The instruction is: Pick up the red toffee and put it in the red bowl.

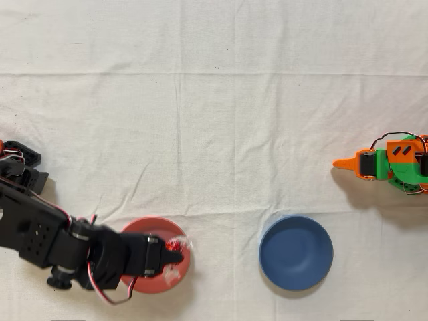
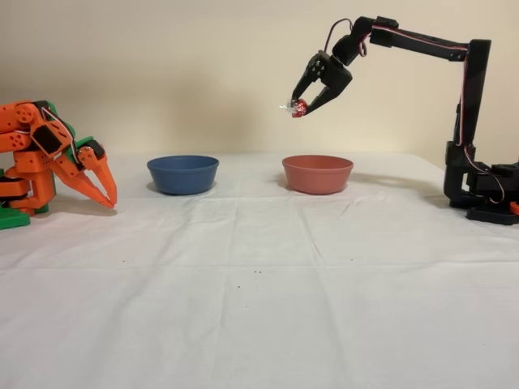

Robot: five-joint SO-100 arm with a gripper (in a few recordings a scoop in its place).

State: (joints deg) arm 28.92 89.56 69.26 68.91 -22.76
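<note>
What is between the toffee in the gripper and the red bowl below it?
Nothing. In the fixed view the toffee, held by the gripper, hangs above the red bowl with only open air between.

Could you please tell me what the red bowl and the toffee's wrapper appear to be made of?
The red bowl looks like matte plastic: even coral colour, no glare. The red toffee, held in the tool, seems wrapped in shiny foil with clear, crinkly film ends.
</note>
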